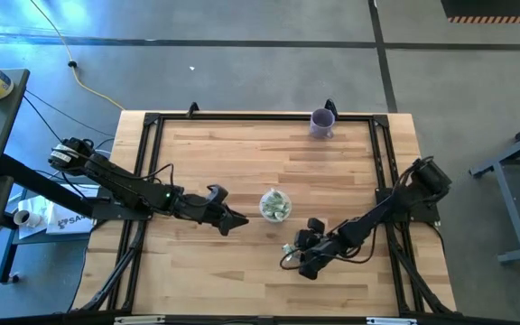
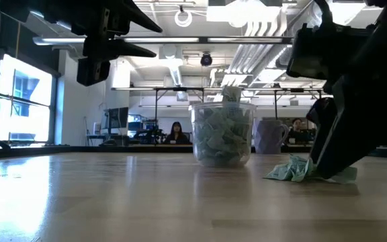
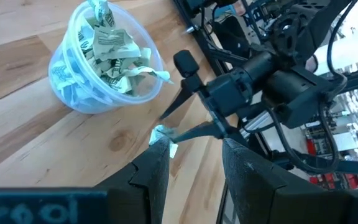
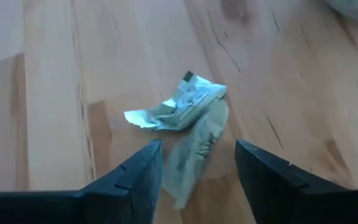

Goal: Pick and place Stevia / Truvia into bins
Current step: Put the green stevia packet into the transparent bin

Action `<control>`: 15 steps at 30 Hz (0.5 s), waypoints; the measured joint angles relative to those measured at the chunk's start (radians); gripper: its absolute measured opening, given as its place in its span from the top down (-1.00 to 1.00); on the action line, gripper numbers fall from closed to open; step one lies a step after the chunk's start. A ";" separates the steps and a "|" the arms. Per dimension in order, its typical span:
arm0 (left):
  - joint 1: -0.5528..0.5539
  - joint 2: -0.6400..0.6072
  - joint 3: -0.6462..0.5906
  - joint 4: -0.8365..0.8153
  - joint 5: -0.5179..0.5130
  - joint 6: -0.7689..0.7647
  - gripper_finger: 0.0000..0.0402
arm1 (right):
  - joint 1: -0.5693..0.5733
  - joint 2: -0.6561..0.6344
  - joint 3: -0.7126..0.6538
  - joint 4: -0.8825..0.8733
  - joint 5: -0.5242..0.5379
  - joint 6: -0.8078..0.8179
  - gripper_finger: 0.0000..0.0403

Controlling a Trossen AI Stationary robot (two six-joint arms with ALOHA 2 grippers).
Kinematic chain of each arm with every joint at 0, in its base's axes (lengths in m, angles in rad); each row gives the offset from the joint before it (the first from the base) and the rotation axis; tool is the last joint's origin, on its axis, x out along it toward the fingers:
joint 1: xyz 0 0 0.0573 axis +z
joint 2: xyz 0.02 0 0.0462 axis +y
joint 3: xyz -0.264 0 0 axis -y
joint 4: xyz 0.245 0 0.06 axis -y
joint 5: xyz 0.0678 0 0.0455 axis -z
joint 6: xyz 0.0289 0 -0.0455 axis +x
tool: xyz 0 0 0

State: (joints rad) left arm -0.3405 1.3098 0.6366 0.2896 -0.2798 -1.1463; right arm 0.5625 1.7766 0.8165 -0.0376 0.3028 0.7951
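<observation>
The clear plastic cup (image 1: 275, 206) stands at the table's middle, heaped with pale green and white sachets (image 3: 110, 46). Two loose sachets lie on the wood just near-right of it: a crumpled one (image 4: 178, 104) and a flatter one (image 4: 199, 144). My right gripper (image 4: 197, 155) is open, slanting down over them, with its fingers on either side of the flatter sachet; whether they touch it, I cannot tell. Seen from table height, its fingers reach down beside the sachets (image 2: 293, 168). My left gripper (image 1: 236, 224) hangs open and empty above the table, left of the cup.
A purple mug (image 1: 321, 122) stands at the table's far edge. Black frame rails (image 1: 152, 144) run along the table's sides. Bare wood lies toward the near edge and the left. People sit in the room behind the table (image 2: 177, 131).
</observation>
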 joint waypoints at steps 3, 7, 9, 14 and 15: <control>0.000 0.000 0.000 -0.005 0.005 0.015 0.10 | 0.000 0.018 0.003 0.005 0.020 0.010 0.08; 0.000 0.000 0.000 -0.004 0.007 0.016 0.10 | -0.010 0.021 0.003 -0.023 0.048 -0.016 0.29; 0.000 0.000 0.000 -0.004 0.008 0.016 0.10 | -0.022 0.021 0.003 -0.045 0.049 -0.018 0.46; 0.000 0.000 0.000 -0.006 0.008 0.016 0.10 | -0.054 0.012 0.003 -0.101 0.041 -0.035 0.94; 0.000 0.000 0.000 -0.007 0.008 0.016 0.10 | -0.061 0.005 0.003 -0.105 0.043 -0.052 0.95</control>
State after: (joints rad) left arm -0.3405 1.3098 0.6366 0.2823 -0.2716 -1.1301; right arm 0.5011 1.7813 0.8196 -0.1424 0.3453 0.7430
